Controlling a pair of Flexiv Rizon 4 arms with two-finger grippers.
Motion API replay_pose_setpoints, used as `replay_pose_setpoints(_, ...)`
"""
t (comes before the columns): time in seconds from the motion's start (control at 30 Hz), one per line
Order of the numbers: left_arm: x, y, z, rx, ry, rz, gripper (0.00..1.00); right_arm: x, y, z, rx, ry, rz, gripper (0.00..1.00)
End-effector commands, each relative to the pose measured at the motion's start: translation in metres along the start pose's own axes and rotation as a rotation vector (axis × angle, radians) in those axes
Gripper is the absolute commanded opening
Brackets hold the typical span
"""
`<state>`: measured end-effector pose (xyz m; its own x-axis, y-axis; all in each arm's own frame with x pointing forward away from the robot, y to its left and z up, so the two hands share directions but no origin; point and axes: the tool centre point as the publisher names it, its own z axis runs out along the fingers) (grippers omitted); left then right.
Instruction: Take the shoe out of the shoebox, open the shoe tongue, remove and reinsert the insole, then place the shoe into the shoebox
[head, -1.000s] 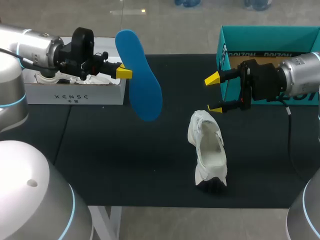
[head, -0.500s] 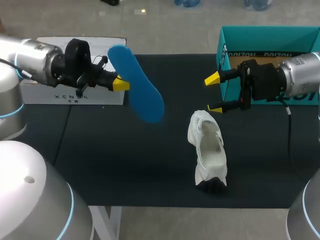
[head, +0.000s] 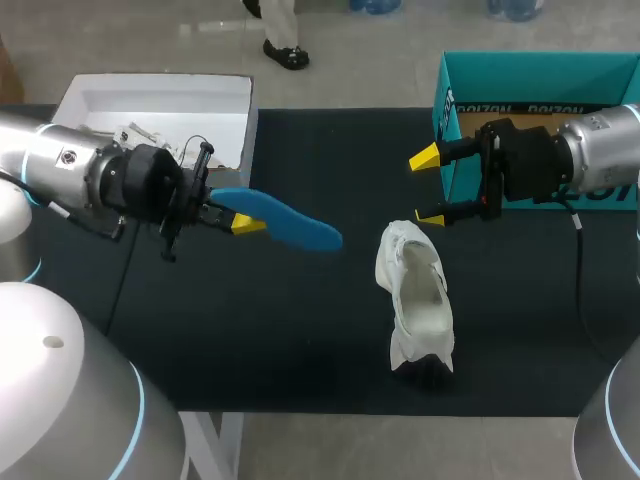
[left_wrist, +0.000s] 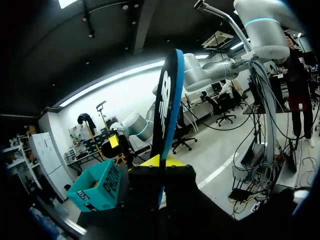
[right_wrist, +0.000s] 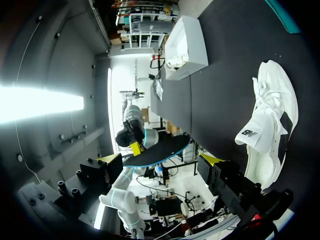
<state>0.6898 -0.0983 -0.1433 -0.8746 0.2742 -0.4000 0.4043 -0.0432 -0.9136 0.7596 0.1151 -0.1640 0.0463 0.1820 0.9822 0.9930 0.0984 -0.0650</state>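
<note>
**Insole tipped flat and aimed at the shoe: looks like reinsertion time**

So my left arm (head: 90, 185) has just dropped away from the white box (head: 160, 100) and come nearer the middle of the surface (head: 250, 330). A second ago the blue insole (head: 280, 222) stood almost upright beside that box. Now it's rolled over to nearly level and sticks straight out ahead of the left jaws, with its free end pointing at the white shoe (head: 415, 300). There's still a gap between that end and the shoe, nothing touching yet.

My read is that the "remove" half is done and this is the line-up for sliding the insole back in. The opening of the shoe faces up, so I guess the toe end has to angle down into it.

Left jaws are pinching the insole by one end. In the left wrist view it runs edge-on (left_wrist: 167, 100) out from between the two yellow tips, clamped from both sides.

Right jaws are spread wide with nothing in them, and my right arm (head: 590, 155) hasn't budged. It hangs just in front of the teal shoebox (head: 540, 75), and the shoe stands upright on the surface just below and ahead of those tips (right_wrist: 270, 125). From the right wrist view I can see the insole (right_wrist: 157, 152) out ahead, beyond the open tips.
</note>
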Motion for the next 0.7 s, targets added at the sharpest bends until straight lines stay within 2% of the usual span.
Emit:
replay_pose_setpoints(0.03,0.011,-0.01,0.012,-0.05,-0.095,0.09,0.0,0.0,-0.001,0.001,-0.003,0.0,0.0,1.0)
replay_pose_setpoints(0.17,0.012,-0.018,0.016,-0.102,-0.139,0.202,0.0,0.0,-0.001,0.001,-0.003,0.0,0.0,1.0)
replay_pose_setpoints(0.4,0.006,-0.014,0.029,-0.135,-0.153,0.276,0.0,0.0,-0.001,0.001,-0.003,0.0,0.0,1.0)
replay_pose_setpoints(0.7,-0.006,-0.005,0.063,-0.173,-0.12,0.349,0.0,0.0,-0.001,0.001,-0.003,0.0,0.0,1.0)
